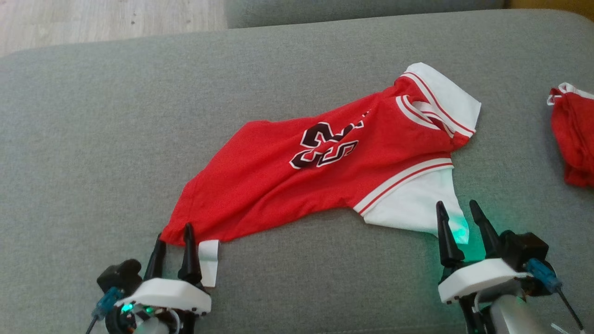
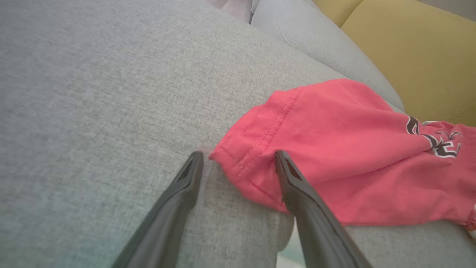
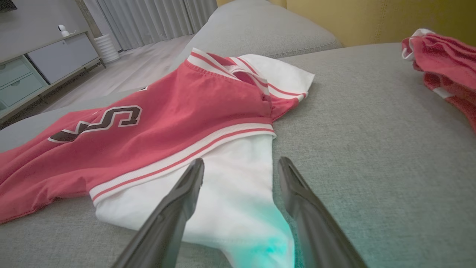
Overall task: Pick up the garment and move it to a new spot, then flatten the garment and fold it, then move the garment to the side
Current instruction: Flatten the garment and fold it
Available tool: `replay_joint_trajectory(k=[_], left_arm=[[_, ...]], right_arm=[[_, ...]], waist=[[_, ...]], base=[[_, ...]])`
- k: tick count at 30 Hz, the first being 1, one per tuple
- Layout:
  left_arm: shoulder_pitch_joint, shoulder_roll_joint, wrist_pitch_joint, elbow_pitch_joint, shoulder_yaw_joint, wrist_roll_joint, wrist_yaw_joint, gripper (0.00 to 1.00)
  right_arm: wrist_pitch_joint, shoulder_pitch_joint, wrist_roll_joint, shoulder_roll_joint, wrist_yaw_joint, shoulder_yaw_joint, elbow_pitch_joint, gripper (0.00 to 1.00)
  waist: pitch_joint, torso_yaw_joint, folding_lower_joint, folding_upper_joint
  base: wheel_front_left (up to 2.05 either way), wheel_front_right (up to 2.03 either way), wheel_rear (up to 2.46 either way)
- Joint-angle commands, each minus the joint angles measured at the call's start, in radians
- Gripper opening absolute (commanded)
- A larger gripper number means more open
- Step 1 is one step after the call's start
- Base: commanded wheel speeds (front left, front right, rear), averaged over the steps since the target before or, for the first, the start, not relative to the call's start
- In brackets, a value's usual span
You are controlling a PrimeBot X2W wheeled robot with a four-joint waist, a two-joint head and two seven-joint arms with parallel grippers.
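Note:
The garment (image 1: 297,171) is a red jersey with white sleeves and a dark number, spread loosely across the grey sofa cushion (image 1: 116,116). My left gripper (image 1: 174,234) stands open at its lower-left hem corner (image 2: 241,163), fingers either side of the corner, nothing clamped. My right gripper (image 1: 459,211) is open over the white sleeve (image 3: 238,193), whose tip lies between the fingers. A white label (image 1: 209,260) sticks out beside the left fingers.
A second red and white garment (image 1: 573,139) lies bunched at the cushion's right edge, also in the right wrist view (image 3: 446,67). Wood floor (image 1: 93,18) lies beyond the cushion's far side. A yellow backrest (image 2: 409,56) rises behind the sofa.

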Motion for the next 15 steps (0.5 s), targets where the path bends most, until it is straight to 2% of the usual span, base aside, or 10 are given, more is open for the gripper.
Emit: replay_joint_trajectory(k=[1, 3, 4, 5, 6, 15], left_arm=[[-0.029, 0.011, -0.004, -0.013, 0.022, -0.001, -0.006, 1.00], [-0.034, 0.011, -0.004, -0.009, 0.021, -0.011, -0.007, 1.00], [-0.037, 0.011, -0.004, -0.007, 0.019, -0.011, -0.008, 0.66], [-0.039, 0.011, -0.004, -0.006, 0.019, -0.011, -0.009, 0.09], [-0.041, 0.011, -0.004, -0.007, 0.020, -0.010, -0.009, 0.00], [-0.018, 0.011, -0.004, -0.061, 0.038, 0.038, -0.012, 0.00]], right_arm=[[-0.004, -0.040, -0.004, -0.003, 0.003, 0.025, -0.031, 1.00], [-0.004, -0.042, -0.005, -0.003, 0.003, 0.025, -0.031, 1.00], [-0.004, -0.042, -0.006, -0.003, 0.003, 0.023, -0.030, 1.00], [-0.004, -0.042, -0.005, -0.003, 0.003, 0.021, -0.029, 1.00], [-0.004, -0.041, -0.006, -0.003, 0.003, 0.020, -0.029, 1.00], [-0.004, 0.020, 0.017, -0.022, 0.003, 0.003, -0.027, 1.00]], waist=[[0.004, -0.003, -0.0001, 0.0000], [0.009, -0.006, -0.0001, 0.0000], [0.011, -0.007, -0.0001, 0.0000], [0.013, -0.009, -0.0001, 0.0000], [0.015, -0.010, -0.0001, 0.0000], [0.023, -0.012, -0.0001, 0.0000]], base=[[0.00, 0.00, 0.00], [0.00, 0.00, 0.00], [0.00, 0.00, 0.00], [0.00, 0.00, 0.00], [0.00, 0.00, 0.00], [0.00, 0.00, 0.00]])
